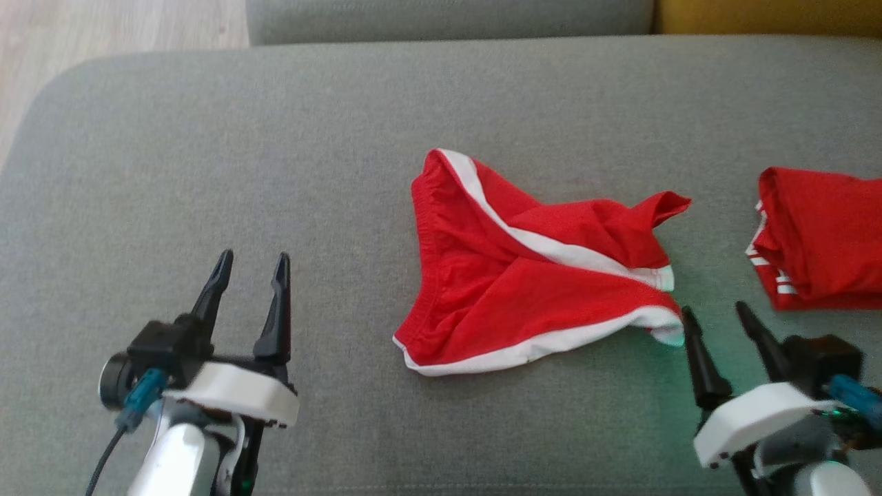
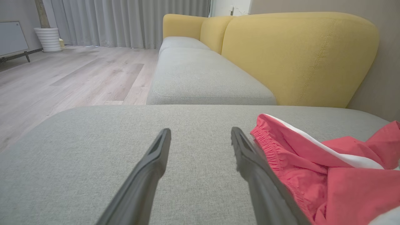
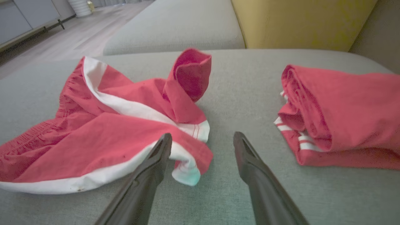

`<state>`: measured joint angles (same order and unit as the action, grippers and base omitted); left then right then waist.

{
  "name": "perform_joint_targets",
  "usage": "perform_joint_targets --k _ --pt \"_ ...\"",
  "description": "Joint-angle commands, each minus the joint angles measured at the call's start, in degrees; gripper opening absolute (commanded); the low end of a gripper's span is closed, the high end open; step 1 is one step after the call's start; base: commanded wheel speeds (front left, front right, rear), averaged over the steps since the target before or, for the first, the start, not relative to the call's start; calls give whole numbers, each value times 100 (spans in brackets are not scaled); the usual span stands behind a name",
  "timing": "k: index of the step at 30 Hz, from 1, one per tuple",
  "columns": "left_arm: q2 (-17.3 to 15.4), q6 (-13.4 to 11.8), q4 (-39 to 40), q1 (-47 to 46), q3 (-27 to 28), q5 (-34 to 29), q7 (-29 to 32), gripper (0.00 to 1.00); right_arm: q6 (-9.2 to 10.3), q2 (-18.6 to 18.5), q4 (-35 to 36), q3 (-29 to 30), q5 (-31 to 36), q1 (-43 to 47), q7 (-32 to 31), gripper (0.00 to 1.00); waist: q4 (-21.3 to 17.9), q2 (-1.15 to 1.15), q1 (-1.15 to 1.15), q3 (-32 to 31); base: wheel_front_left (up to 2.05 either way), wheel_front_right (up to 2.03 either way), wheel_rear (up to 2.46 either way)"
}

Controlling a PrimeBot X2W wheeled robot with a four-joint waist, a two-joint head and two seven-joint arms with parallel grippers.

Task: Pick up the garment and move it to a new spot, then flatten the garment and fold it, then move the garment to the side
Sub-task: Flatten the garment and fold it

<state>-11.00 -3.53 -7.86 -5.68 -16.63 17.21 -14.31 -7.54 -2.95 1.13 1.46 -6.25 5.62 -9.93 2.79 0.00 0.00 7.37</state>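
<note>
the red shorts (image 1: 524, 296) lie crumpled in the middle of the grey cushion (image 1: 207, 158), held by neither tool. the right tool (image 1: 715, 311) has its fingers apart, one tip just beside the shorts' white hem. the left tool (image 1: 252, 258) is spread wide too, well apart from them. a folded red garment (image 1: 820, 234) lies to the right.

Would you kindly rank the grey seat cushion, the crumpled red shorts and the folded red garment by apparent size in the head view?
grey seat cushion
crumpled red shorts
folded red garment, cut off by the edge, so unsure
</note>
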Motion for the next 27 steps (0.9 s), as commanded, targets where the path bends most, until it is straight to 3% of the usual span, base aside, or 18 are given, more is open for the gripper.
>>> perform_joint_targets --k 1,9,27 --pt "-139 -22 163 -107 251 -48 -69 100 5 -18 379 -69 -48 -78 10 100 -55 0 0 -115 0 0 0" --pt "-180 -115 295 178 225 -54 -37 100 5 4 1084 -110 -69 -97 250 100 -38 0 0 -442 0 0 0" --pt "-216 -212 547 468 62 -43 121 100 5 7 1073 -382 -152 24 341 100 31 0 0 -601 0 0 0"
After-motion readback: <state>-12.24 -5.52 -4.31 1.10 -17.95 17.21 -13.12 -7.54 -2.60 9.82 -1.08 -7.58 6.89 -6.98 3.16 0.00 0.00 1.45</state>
